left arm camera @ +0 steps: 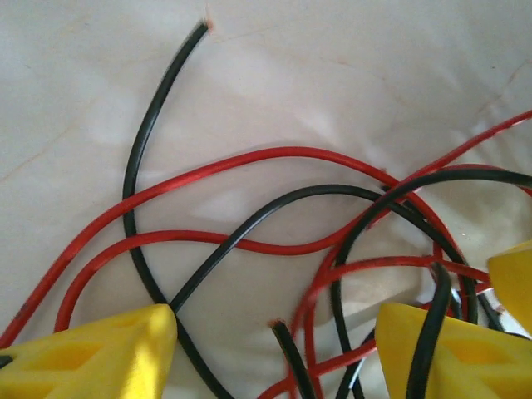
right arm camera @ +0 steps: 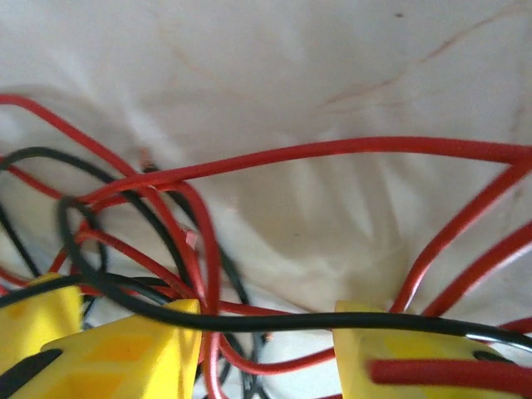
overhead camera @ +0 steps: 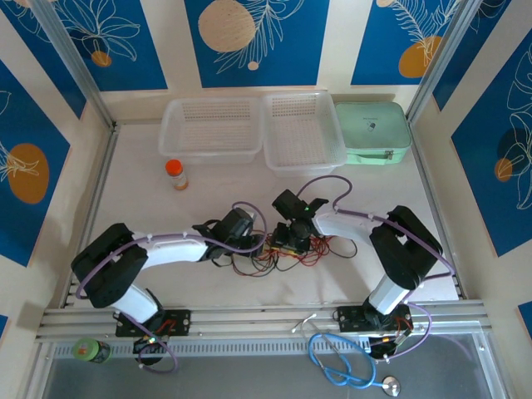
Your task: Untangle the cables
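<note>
Nearest the overhead camera, at the bottom left, saw a green bottle [overhead camera: 90, 351] beside the left arm's base. Moving right, found the left arm [overhead camera: 141, 253] bent low, reaching toward the middle of the pale surface [overhead camera: 150, 199]. Behind it, noted a small jar [overhead camera: 175, 174] with an orange lid, upright and well apart from the rest. At the far wall, found a clear basket [overhead camera: 212, 129].

At mid-surface, met the left pincer [overhead camera: 263, 241], tip down at the left side of the cables [overhead camera: 293, 253]: a loose heap of thin red and black wires [left arm camera: 274, 199], crossing over and under one another. Through the left wrist camera, saw that pincer [left arm camera: 276, 316] spread wide, its yellow fingers [left arm camera: 91, 353] far apart, red and black strands lying between them and one black strand draped over the right finger.

Just right of it, found the right pincer [overhead camera: 291, 241], pointing down into the same heap. Through the right wrist camera, saw this pincer [right arm camera: 268, 309] parted too, with a black strand stretched across the front of both yellow fingers [right arm camera: 125, 353] and a red strand across the right one, more red loops [right arm camera: 332, 154] fanning out beyond.

Further right, noted a second clear basket [overhead camera: 303, 129] touching the first, a light blue stethoscope at the bottom edge, a mint-green case [overhead camera: 374, 131] beside the second basket, and the right arm [overhead camera: 407, 249] folded at its elbow.
</note>
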